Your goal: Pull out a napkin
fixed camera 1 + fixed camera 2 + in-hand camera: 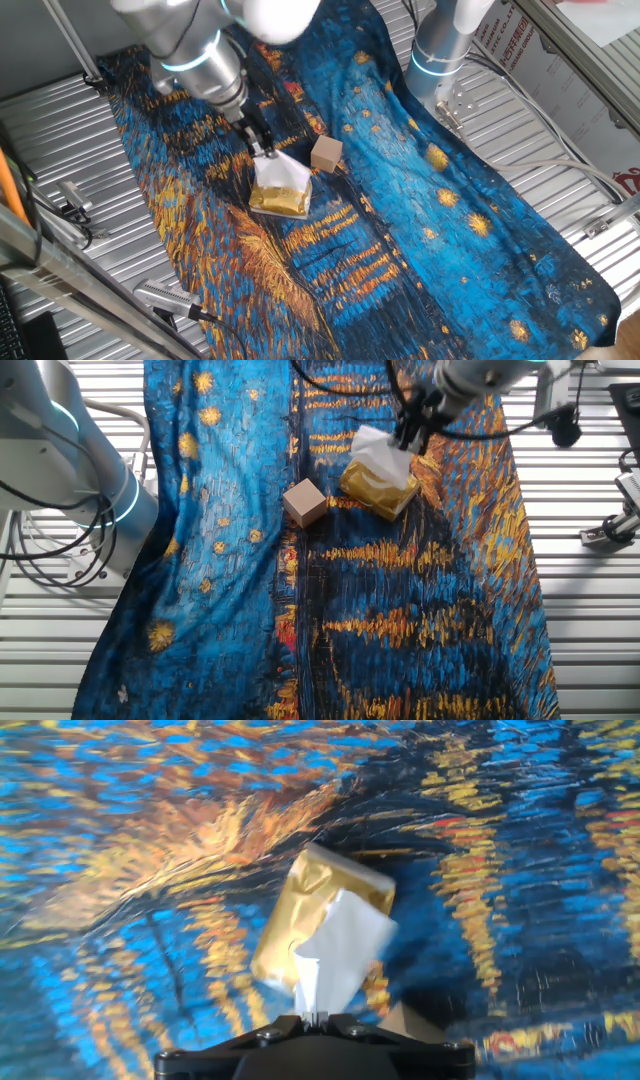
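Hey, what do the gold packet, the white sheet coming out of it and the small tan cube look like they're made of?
The gold packet: likely plastic film, glossy and crinkled. The white napkin, pinched in the gripper: thin soft paper, matte and creased. The tan cube: probably cardboard or wood, dull and flat-faced; the pictures leave that open.

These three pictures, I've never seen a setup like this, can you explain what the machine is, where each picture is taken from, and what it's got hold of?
It is a robot arm with a two-finger gripper at its end, working over a table covered by a blue and orange painted cloth. Two pictures come from fixed cameras looking at the table from different sides. The third comes from a camera on the hand itself, looking down along the fingers.

On the cloth lie a gold packet and, beside it, a small tan cube. The gripper is pinched shut on a white napkin that rises out of the top of the packet. The napkin is partly pulled up, its lower end still in the packet.
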Controlling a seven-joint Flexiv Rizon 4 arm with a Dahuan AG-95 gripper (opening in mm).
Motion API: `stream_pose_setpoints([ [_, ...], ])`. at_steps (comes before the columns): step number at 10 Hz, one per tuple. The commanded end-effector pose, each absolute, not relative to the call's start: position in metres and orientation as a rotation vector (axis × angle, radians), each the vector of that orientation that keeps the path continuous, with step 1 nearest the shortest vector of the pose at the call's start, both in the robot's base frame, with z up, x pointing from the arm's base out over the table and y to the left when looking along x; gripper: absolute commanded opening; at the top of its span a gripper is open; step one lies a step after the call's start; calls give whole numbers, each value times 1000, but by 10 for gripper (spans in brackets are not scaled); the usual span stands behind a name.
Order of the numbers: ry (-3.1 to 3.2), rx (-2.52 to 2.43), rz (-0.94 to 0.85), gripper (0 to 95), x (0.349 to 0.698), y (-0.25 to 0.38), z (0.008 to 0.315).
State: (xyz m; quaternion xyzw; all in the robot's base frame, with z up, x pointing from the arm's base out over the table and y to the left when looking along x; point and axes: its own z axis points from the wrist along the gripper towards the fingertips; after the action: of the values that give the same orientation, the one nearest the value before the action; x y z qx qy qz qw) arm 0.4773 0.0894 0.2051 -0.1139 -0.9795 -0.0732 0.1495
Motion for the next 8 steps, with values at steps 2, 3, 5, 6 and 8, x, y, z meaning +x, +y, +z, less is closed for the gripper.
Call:
stream_pose_setpoints([
  [2,-2796,-319,-228,0,480,97,223],
  [3,-2793,-315,-251,0,478,100,228],
  [5,-2793,-314,-260,0,480,105,232],
  [6,-2794,-315,-262,0,482,110,231],
  [8,-2797,-318,-238,0,487,132,233],
])
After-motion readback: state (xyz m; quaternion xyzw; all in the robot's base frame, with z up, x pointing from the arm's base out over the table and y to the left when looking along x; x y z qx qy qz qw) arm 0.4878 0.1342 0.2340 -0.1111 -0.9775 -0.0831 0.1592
